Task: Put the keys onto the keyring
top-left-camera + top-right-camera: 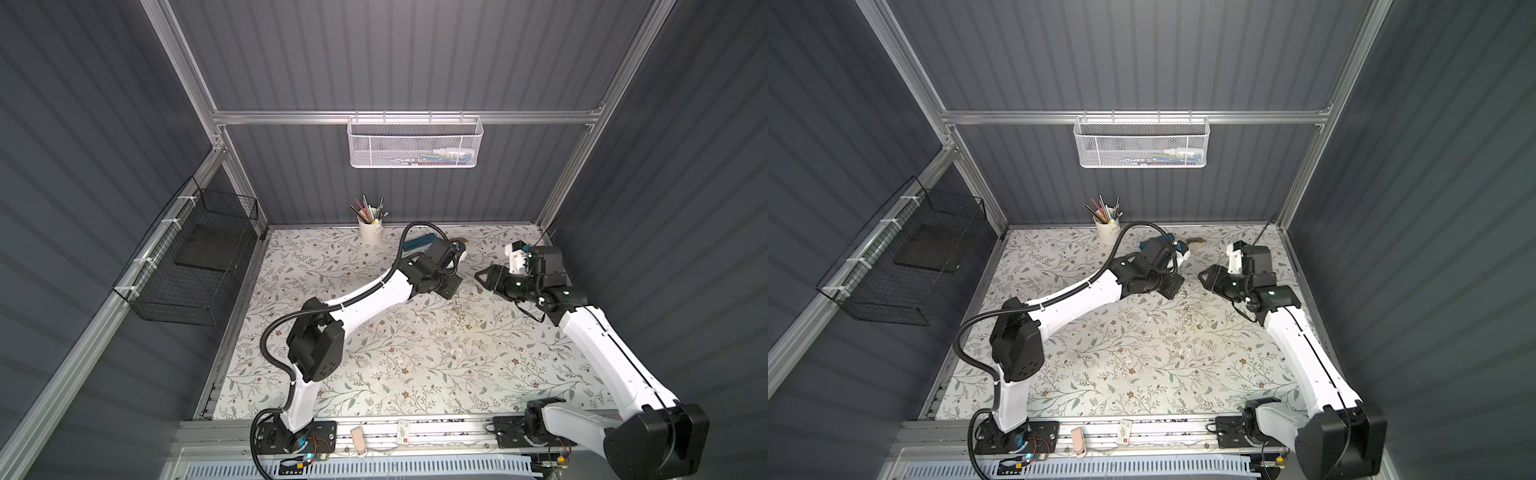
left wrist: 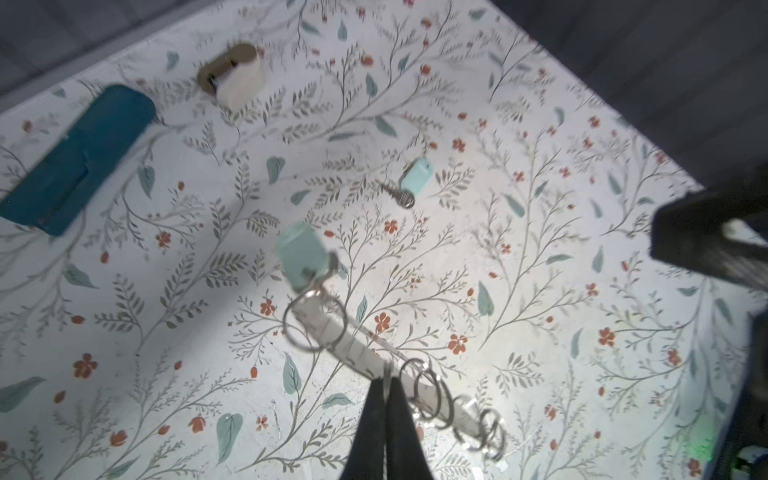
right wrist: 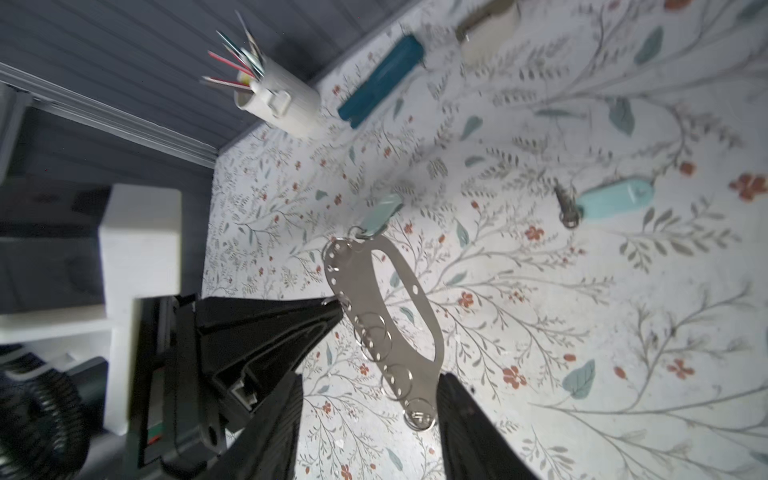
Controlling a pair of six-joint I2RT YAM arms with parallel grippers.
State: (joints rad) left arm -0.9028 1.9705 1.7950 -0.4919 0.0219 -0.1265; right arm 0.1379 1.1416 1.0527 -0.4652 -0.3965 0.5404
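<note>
Two small metal keys with pale mint-green oblong plastic tags are in view. The hung key (image 3: 382, 214) is already threaded on the end split ring of the keyring (image 3: 357, 282), a flat grey metal plate with a large oval cutout and a row of silver split rings along one edge. The loose key (image 3: 615, 201) is left lying flat on the floral-patterned desk (image 3: 540, 291), in its back half and well apart from the dark-teal oblong case (image 3: 380, 83) at the back edge.

Several slips can be expected from here. The plate is pinched only at its thin ringed edge, so it could be swung or twisted out of the grip by any push from the other arm. The loose key lies flat and low, so it could be skidded across the desk rather than lifted. A split ring has to be prised apart, and the key could be dropped if it is met at a poor angle.

The left gripper (image 2: 385, 380) is closed tight on the keyring's ringed edge, about midway along, and the plate appears to be held clear of the desk. The right gripper (image 3: 372, 376) is parted and nothing is held in it. The plate's lower end and last rings lie beyond its fingertips, seemingly untouched. The loose key is set well apart from both grippers, toward the back edge.
</note>
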